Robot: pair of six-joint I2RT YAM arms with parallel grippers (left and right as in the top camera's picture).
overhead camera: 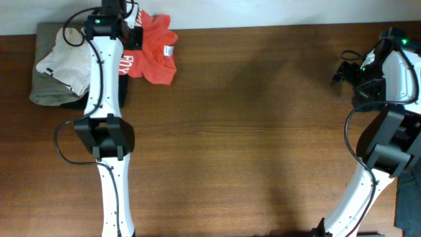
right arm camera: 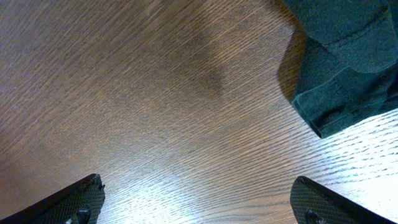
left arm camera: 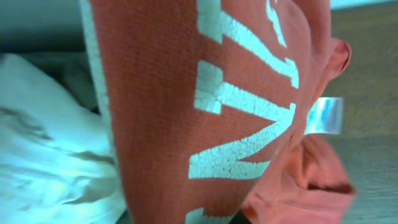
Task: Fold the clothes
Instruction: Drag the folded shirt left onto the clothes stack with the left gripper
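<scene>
Red-orange T-shirt point(left arm camera: 186, 112) cloth fills the left wrist view, white lettering slanting across it. Left gripper point(overhead camera: 131, 31) is pinched shut on it at the far left corner of the brown wooden table point(overhead camera: 263, 118), where it hangs above the table, tag point(overhead camera: 168, 51) toward the right, beside heaped pale clothes point(overhead camera: 62, 66). Right gripper point(right arm camera: 196, 186) gapes wide over bare wood, just beside a dark garment point(right arm camera: 342, 62).

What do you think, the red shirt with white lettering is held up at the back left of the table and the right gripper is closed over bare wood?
Not quite: the right gripper is open, spread wide over bare wood, as the right wrist view shows. The red shirt with white lettering is held up at the back left of the table.
</scene>
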